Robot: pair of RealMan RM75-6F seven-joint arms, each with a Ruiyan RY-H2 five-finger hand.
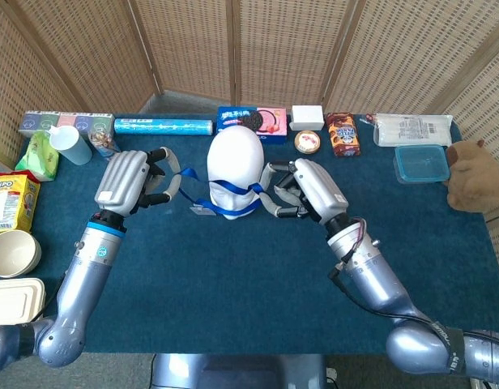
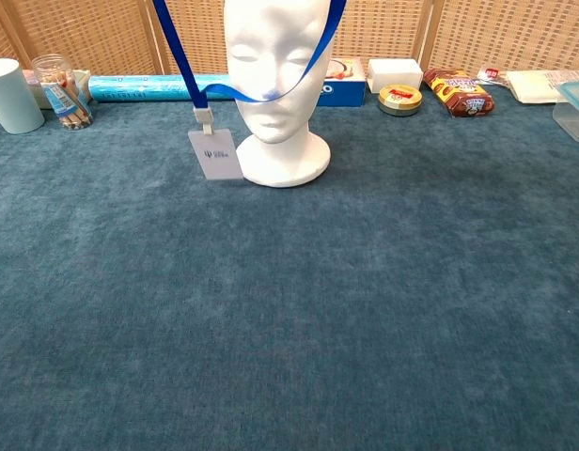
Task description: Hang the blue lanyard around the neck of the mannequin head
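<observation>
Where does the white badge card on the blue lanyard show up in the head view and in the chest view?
Head view: the badge card sits just left of the mannequin head, near its base.
Chest view: the badge card hangs at upper left of centre, off the table, beside the mannequin head.
Shared landmark: the mannequin head.
</observation>
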